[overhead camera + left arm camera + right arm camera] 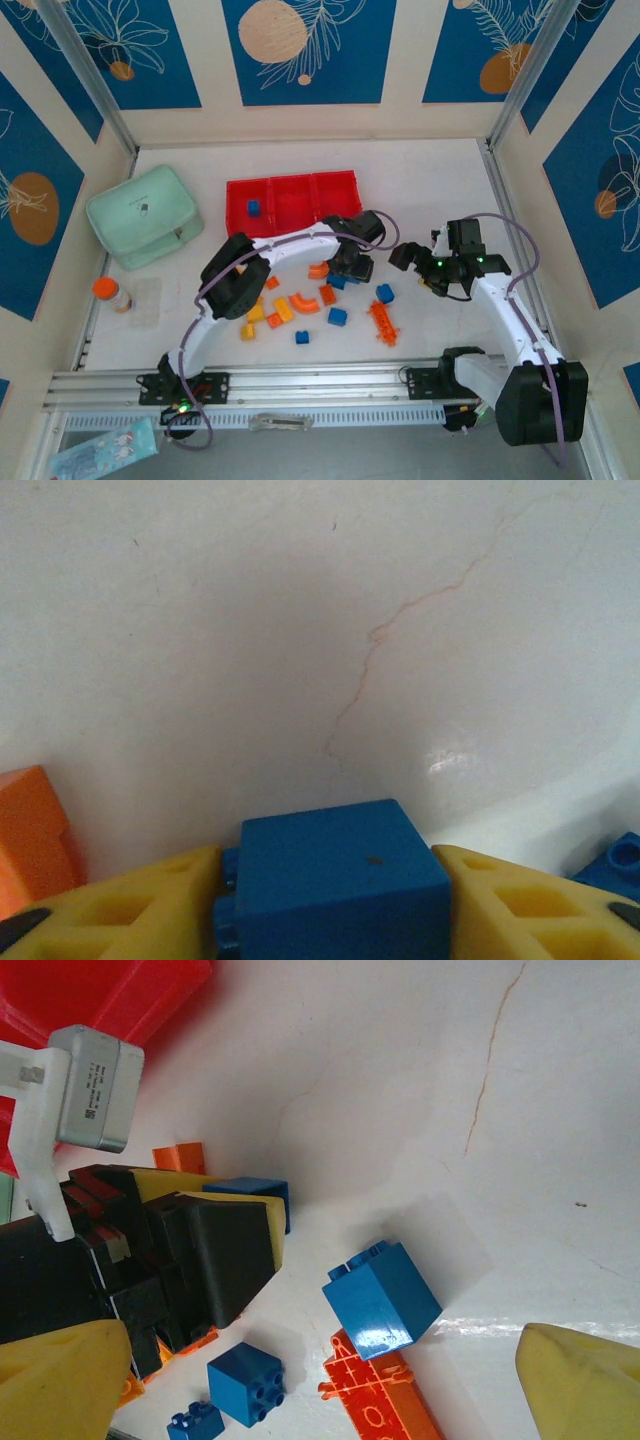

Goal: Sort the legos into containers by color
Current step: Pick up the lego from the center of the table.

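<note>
- Top external view puts the red tray (pixel 292 182) at the far side of the table (pixel 430 180). Just one sorted blue piece (pixel 254 208) lies in its left compartment. The middle and right compartments hold nothing that I can make out.
- Nearly everything is left to do. The loose legos (pixel 300 305), blue, orange and yellow-orange all mixed, lie scattered on the table in front of the tray, between the two arms.
- At the far edge of that scatter, close to the tray, sits the left gripper (pixel 350 265). From its wrist camera the yellow pads (pixel 130 905) press against both sides of a blue brick (pixel 340 875), so I take it as clamped on that brick. Whether the brick is off the table I cannot tell.
- Off to the other side, the right gripper (pixel 420 258) hangs with its jaws spread wide and nothing between them. Below it are a tilted blue block (pixel 382 1298) and the long studded orange piece (pixel 385 1405).
- My reading is that a second blue piece is now in hand and belongs in the left compartment with its match. No orange or yellow-orange piece has been sorted yet.
</note>
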Tool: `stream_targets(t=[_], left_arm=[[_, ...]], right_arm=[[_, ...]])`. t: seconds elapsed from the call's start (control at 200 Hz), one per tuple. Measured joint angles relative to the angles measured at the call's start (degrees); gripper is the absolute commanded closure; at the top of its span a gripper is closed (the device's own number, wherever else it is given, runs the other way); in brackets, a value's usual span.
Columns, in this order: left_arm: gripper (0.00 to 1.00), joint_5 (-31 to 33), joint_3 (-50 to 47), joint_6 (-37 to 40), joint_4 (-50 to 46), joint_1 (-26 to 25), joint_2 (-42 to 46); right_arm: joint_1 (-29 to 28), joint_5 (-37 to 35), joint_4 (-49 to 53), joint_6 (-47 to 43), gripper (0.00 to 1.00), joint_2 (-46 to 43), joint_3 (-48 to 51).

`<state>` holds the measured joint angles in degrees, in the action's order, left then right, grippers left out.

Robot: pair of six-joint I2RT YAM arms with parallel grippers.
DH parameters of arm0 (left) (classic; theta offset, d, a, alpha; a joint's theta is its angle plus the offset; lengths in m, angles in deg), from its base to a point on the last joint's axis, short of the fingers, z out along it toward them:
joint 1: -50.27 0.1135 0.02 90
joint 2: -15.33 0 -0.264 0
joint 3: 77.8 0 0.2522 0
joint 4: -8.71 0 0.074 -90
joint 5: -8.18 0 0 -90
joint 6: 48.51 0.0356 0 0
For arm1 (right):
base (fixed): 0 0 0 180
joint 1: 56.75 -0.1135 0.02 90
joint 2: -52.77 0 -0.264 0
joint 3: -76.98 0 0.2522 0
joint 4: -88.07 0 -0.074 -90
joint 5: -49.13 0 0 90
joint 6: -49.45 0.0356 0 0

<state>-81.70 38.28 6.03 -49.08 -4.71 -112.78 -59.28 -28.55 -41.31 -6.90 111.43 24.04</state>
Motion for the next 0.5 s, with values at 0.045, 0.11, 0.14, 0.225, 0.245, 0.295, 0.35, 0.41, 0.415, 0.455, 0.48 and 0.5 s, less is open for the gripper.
stream_targets(t=[0.045, 0.11, 0.14, 0.225, 0.245, 0.295, 0.35, 0.41, 0.415, 0.455, 0.48, 0.5], left_arm=[[0.54, 0.0, 0.1, 0.0, -0.2, 0.0, 0.0], [0.58, 0.0, 0.4, 0.3, -0.1, 0.0, 0.0], [0.6, 0.1, 0.4, 0.3, -0.1, 0.0, 0.0], [0.64, 0.1, 0.5, 0.4, -0.2, 0.0, 0.0], [0.65, 0.1, 0.5, 0.4, -0.2, 0.0, 0.0], [0.65, 0.1, 0.6, 0.4, -0.2, 0.0, 0.0], [0.66, 0.1, 0.7, 0.4, -0.1, 0.0, 0.0], [0.67, 0.1, 0.7, 0.5, -0.1, 0.0, 0.0], [0.67, 0.1, 0.7, 0.5, -0.1, 0.0, 0.0], [0.68, 0.1, 0.7, 0.5, 0.0, 0.0, 0.1], [0.69, 0.1, 0.7, 0.6, 0.0, 0.0, 0.1], [0.69, 0.1, 0.7, 0.6, 0.1, 0.0, 0.2]], right_arm=[[0.0, 0.0, 0.0, 0.0, 0.01, 0.0, 0.0], [0.0, 0.2, 0.0, 0.0, 0.01, 0.0, 0.0], [0.0, 0.2, -0.1, 0.0, 0.01, 0.0, 0.0], [0.0, 0.4, -0.2, 0.0, 0.01, 0.0, 0.0], [0.0, 0.6, -0.2, 0.0, 0.01, 0.0, 0.0], [0.0, 0.9, -0.2, 0.0, 0.01, 0.0, 0.0], [0.0, 1.2, -0.2, -0.2, 0.01, 0.0, 0.0], [-0.3, 1.3, -0.2, -0.2, 0.01, 0.0, 0.0], [-0.3, 1.2, -0.2, -0.2, 0.01, 0.0, 0.0], [-0.5, 1.2, -0.2, -0.2, 0.01, 0.0, 0.0], [-0.7, 1.3, -0.2, -0.2, 0.01, 0.0, 0.0], [-0.9, 1.2, -0.2, -0.2, 0.01, 0.0, 0.0]])
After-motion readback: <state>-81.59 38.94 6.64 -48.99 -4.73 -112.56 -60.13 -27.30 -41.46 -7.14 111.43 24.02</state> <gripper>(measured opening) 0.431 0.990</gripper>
